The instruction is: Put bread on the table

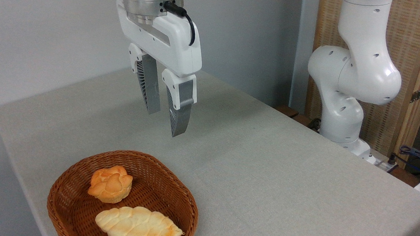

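The gripper (166, 123) hangs above the table (266, 169), fingers parted wide and holding nothing. The bread (110, 184) lies below it and slightly left — inside the wicker basket (73, 182), just beside a pale braided loaf (137, 227).

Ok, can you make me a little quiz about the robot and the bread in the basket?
1. True or false: the round orange bun is already lying on the grey table.
2. How many pieces of bread are in the wicker basket?
A) one B) two C) three
3. Fill in: the gripper hangs above the table with its fingers ____ and nothing between them.

Key
1. False. The bun sits inside the basket, next to the long pale braided loaf.
2. B, two.
3. open (apart).
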{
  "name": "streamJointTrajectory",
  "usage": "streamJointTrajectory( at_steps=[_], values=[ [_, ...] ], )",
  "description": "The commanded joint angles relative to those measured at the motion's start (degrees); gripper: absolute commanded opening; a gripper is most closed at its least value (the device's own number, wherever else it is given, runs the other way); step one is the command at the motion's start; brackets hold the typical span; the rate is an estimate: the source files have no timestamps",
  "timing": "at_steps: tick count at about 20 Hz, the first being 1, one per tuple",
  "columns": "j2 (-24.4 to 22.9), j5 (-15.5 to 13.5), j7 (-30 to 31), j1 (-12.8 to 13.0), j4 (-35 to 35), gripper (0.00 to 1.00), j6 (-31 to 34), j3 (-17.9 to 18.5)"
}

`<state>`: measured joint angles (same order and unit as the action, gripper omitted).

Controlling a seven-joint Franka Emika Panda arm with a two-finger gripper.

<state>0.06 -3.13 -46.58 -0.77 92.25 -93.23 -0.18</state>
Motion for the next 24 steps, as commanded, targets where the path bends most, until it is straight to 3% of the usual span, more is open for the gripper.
streamJointTrajectory(
  at_steps=[1, 24],
  values=[
    [-0.7, -0.1, 0.2, 0.8, -0.8, 1.00, 1.6, 0.9],
    [-2.4, -0.1, 0.5, 2.0, 0.6, 1.00, 2.5, 0.1]
  ],
)
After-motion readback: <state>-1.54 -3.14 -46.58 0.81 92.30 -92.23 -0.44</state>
